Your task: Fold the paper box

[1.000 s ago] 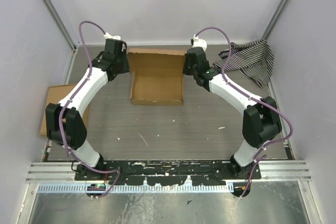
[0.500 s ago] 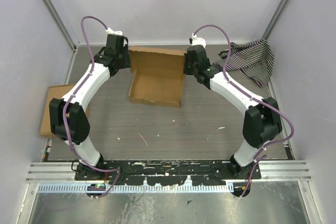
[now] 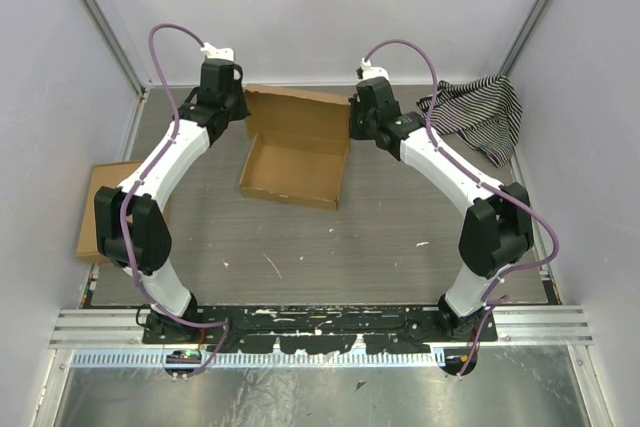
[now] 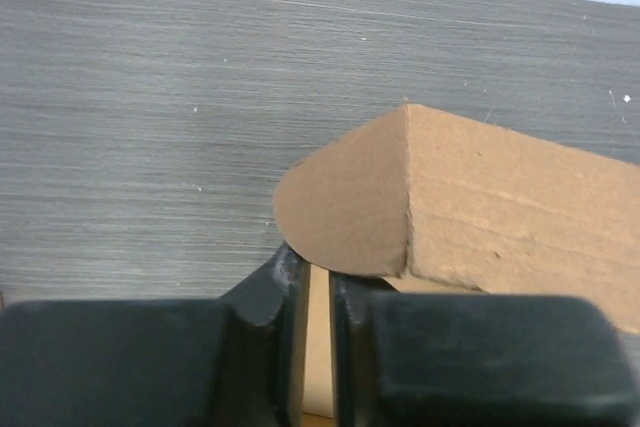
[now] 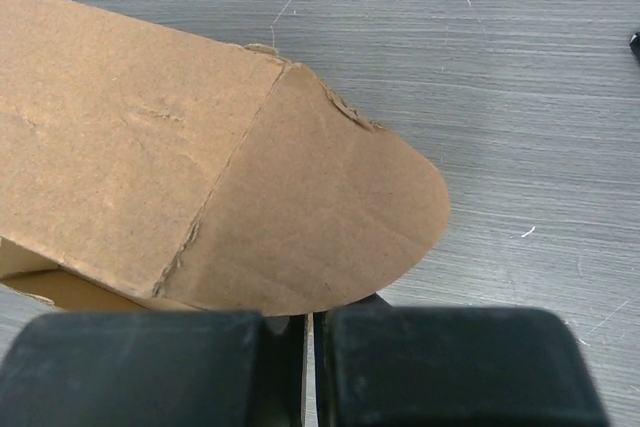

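Top external: shallow brown paper box (image 3: 292, 165)

Grey woodgrain table (image 3: 300, 247) between pale lilac walls (image 3: 40, 147).

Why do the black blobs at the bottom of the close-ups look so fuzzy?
Left wrist: the claw sits too near the lens, so it blurs, while the box is sharp. Right wrist: same, claw soft, box crisp. Top view: sharp throughout.
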Controlling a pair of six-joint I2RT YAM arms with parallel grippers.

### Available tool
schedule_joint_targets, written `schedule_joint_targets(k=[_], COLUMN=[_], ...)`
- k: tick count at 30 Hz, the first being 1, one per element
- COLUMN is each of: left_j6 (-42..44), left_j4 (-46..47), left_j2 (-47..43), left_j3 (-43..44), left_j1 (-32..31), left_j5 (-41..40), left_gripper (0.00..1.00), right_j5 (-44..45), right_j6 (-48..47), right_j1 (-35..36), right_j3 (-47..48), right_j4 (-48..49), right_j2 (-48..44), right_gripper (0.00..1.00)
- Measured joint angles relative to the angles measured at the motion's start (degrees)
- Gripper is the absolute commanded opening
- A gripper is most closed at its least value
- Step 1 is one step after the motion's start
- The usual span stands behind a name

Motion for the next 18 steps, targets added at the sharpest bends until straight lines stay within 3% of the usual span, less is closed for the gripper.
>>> schedule_joint_targets(k=[3,18], left_j6=[-0.17,-1.84], left_j4=[0.5,3.67], left_j2=[0.0,-2.01], left_j3=[0.0,-4.81], left_j1=[-0.02,0.17], left_j5=[1.25,8.0], left_gripper=[0.0,0.0], right_j5=[-0.7,1.16], right_j6=[-0.07,1.88], right_j1=[-0.26,-1.01], right_j3=[0.9,10.38], right_j4=[-0.35,-1.22], right_j2=[0.66,9.46], right_gripper=[0.03,0.03])
